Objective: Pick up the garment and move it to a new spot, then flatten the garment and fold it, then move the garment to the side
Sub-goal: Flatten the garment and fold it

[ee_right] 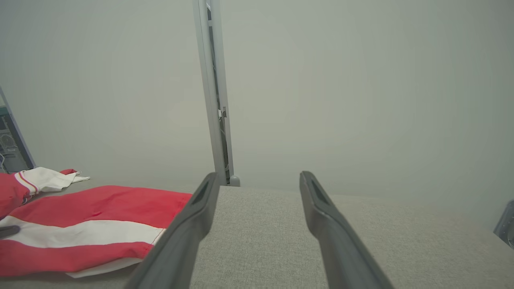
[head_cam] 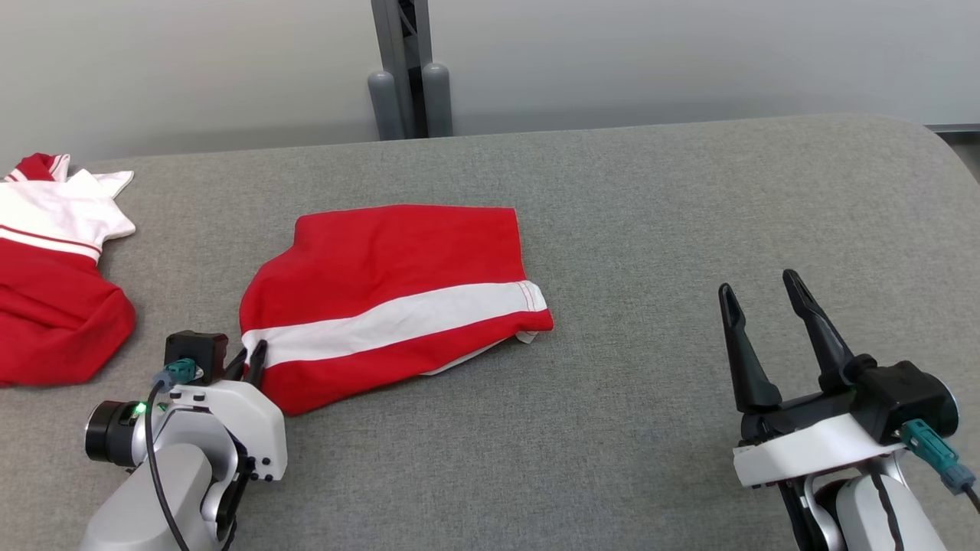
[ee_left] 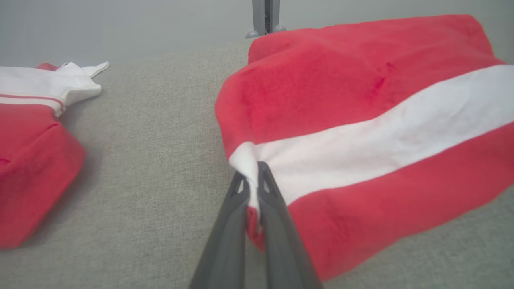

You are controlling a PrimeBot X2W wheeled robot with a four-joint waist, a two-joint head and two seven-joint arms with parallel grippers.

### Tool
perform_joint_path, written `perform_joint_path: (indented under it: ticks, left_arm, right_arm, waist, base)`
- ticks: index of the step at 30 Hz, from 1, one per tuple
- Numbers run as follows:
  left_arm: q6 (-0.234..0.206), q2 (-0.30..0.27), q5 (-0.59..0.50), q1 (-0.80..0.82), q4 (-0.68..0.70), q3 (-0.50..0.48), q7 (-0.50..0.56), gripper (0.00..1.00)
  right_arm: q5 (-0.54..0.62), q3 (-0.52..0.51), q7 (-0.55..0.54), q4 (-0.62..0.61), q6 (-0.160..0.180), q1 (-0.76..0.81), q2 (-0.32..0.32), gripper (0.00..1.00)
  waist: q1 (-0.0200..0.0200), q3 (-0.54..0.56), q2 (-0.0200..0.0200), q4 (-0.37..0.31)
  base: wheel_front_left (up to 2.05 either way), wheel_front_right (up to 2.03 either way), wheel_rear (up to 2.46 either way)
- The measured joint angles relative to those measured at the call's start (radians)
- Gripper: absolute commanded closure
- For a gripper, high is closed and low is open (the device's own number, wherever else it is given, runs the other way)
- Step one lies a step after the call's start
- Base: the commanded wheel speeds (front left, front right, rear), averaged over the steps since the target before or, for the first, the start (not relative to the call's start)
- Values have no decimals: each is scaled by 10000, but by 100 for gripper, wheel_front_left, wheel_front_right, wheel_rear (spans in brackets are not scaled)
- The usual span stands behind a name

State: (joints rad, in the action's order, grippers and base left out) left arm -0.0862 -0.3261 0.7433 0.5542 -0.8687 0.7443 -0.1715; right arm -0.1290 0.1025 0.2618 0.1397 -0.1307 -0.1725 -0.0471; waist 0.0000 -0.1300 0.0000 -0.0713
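Garment point(head_cam: 383, 260) location? (ops)

Left to right on the head view: a second red-and-white garment point(head_cam: 46, 306) is bunched at the far left edge of the grey fabric-covered desk point(head_cam: 651, 229). Next is the left claw point(head_cam: 253, 360), low at near left. Then the task garment: red with one white band across, lying mostly flat, left of desk centre. (rig)

Left claw state? (ops)

Clamped on the garment. In the left wrist view both fingers point(ee_left: 277, 224) are pressed together with the near-left edge pinched between them, at the end of the white band. Cloth puckers up at the tips. The rest of it lies on the desk. (rig)

Contact with the other garment? (ops)

None. Bare desk between the two in the head and left wrist views. (rig)

Right side? (ops)

A white layer peeks out under the garment's near right corner. A grey post point(head_cam: 409, 69) stands behind the far desk edge, against a pale wall point(head_cam: 689, 53). The right claw point(head_cam: 758, 287) is at near right, well apart from the garment, fingers spread wide with nothing between them. In the right wrist view the gap between the fingers shows bare desk and wall, and the garment sits off to the left. Can't tell whether this claw touches the desk. (rig)
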Motion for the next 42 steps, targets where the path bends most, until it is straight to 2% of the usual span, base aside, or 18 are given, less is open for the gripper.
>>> perform_joint_path:
  ticks: [6, 7, 8, 9, 10, 11, 12, 19, 29, 42]
  left_arm:
    - [-474, -90, -33, -340, 826, 73, 201, 100]
    - [-612, -86, -46, -394, 897, 84, 215, 80]
    - [-754, -79, -44, -436, 957, 77, 215, 80]
    - [-894, -61, -38, -484, 1016, 50, 219, 60]
    - [-1007, -42, -19, -556, 1066, 27, 267, 52]
    - [-1101, -25, 8, -628, 1127, -2, 261, 24]
    - [-1189, -25, 48, -679, 1200, -50, 201, 0]
    - [-1323, -84, 230, -852, 1877, -433, -414, 0]
    - [-1843, -341, 44, -1647, 3275, -918, -857, 0]
    - [-2585, -376, -777, -3165, 5973, -1267, -903, 0]
  right_arm:
    - [-63, 69, -2, 364, 0, -3, 0, 0]
    - [-81, 77, 0, 389, 0, -6, 0, 0]
    - [-90, 88, 0, 420, 0, -10, 0, 0]
    - [-100, 96, 0, 447, 0, -12, 0, 0]
    - [-100, 119, 0, 481, 0, -17, 0, 0]
    - [-102, 134, 0, 504, 0, -21, 0, 0]
    - [-105, 150, -2, 531, 0, -26, 0, 0]
    - [-132, 163, 0, 617, 0, -70, 0, 0]
    - [-502, 430, 0, 1062, 0, -73, -2, 0]
    - [-1804, 1981, 19, 4391, 0, -1894, 6, 0]
  waist:
    - [0, -15, 0, 70]
    - [0, -14, 0, 72]
    - [0, -12, 0, 74]
    - [0, -10, 0, 72]
    - [0, -11, 0, 68]
    - [0, -15, 0, 62]
    - [0, -20, 0, 56]
    - [0, -17, 0, 42]
    - [0, 72, 0, 221]
    - [0, 235, 0, 1293]
  base:
    - [0, 0, 0]
    - [0, 0, 0]
    - [0, 0, 0]
    - [0, 0, 0]
    - [0, 0, 0]
    - [0, 0, 0]
    - [0, 0, 0]
    - [0, 0, 0]
    - [0, 0, 0]
    - [0, 0, 0]
